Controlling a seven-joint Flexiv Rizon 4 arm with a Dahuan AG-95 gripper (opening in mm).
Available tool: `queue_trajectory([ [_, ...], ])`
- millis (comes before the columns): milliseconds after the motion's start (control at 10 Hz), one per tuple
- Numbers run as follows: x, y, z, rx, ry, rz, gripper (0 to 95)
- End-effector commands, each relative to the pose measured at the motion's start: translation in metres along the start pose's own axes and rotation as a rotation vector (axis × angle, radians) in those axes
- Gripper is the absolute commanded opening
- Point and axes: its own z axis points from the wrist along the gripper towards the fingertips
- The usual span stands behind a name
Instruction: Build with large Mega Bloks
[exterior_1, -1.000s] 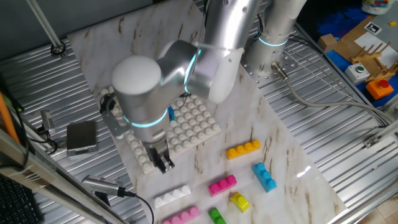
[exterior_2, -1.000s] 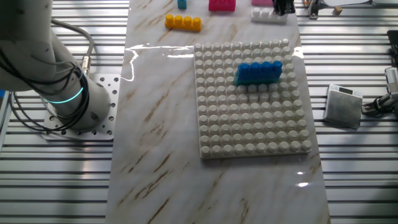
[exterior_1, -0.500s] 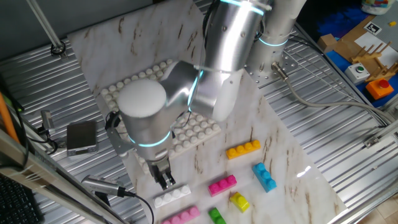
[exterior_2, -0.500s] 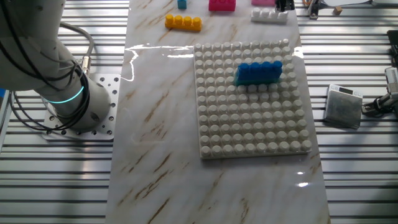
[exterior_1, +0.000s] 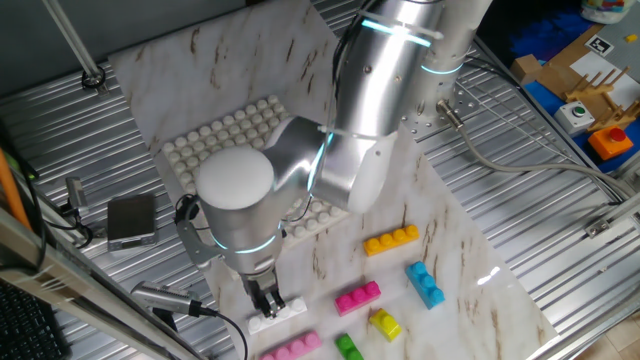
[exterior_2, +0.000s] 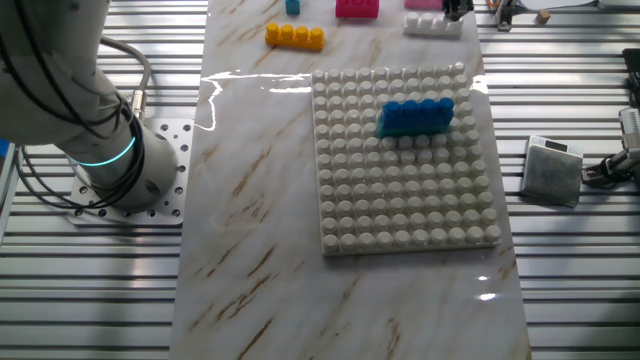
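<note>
White brick (exterior_1: 279, 311) under the gripper (exterior_1: 266, 302), at the near table edge.
Fingers are at the brick's left end; can't tell whether they are clamped, just set around it or still above it. Blue brick (exterior_2: 414, 116) sits on the baseplate (exterior_2: 405, 205). Loose on the marble: orange (exterior_1: 391, 240), magenta (exterior_1: 357, 297), teal (exterior_1: 425, 283), yellow (exterior_1: 385, 324), green (exterior_1: 348, 347), pink (exterior_1: 291, 347).

Blue brick (exterior_2: 416, 116) on baseplate; white brick (exterior_1: 280, 312) flat on table.
</note>
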Motion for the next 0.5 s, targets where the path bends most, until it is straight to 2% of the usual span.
queue_trajectory([
  [100,0.001,0.004,0.004,0.005,-0.004,0.013,38.0],
  [500,0.004,0.012,0.015,0.019,-0.006,0.036,38.0],
])
